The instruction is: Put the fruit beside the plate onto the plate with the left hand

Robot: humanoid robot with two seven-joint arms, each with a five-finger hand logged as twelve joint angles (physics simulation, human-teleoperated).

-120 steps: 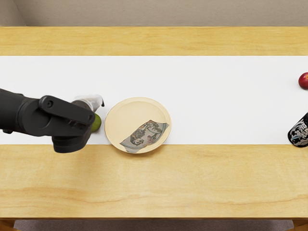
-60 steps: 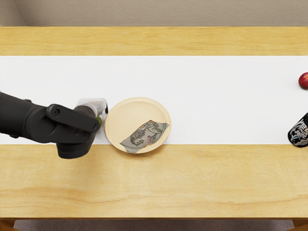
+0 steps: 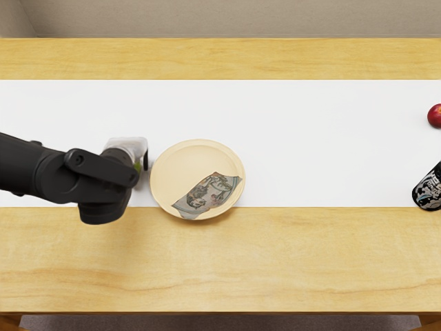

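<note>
My left hand (image 3: 131,157) comes in from the left on a dark arm and sits just left of the plate, covering the fruit. Of the green fruit (image 3: 140,166) only a thin sliver shows at the hand's right edge, close to the plate's left rim. The bulky dark wrist hides how the hand sits around the fruit. The tan round plate (image 3: 180,165) lies on the white runner, with a grey patterned patch in its lower right part and no fruit on it.
A red apple (image 3: 435,115) lies at the far right edge of the runner. Below it a dark printed can (image 3: 428,187) lies tilted. The white runner (image 3: 289,117) crosses the wooden table (image 3: 227,262) from left to right.
The left hand moved right and lowered over the green fruit, covering most of it. In the last half second it shifted slightly up and left, and the green sliver shrank.
</note>
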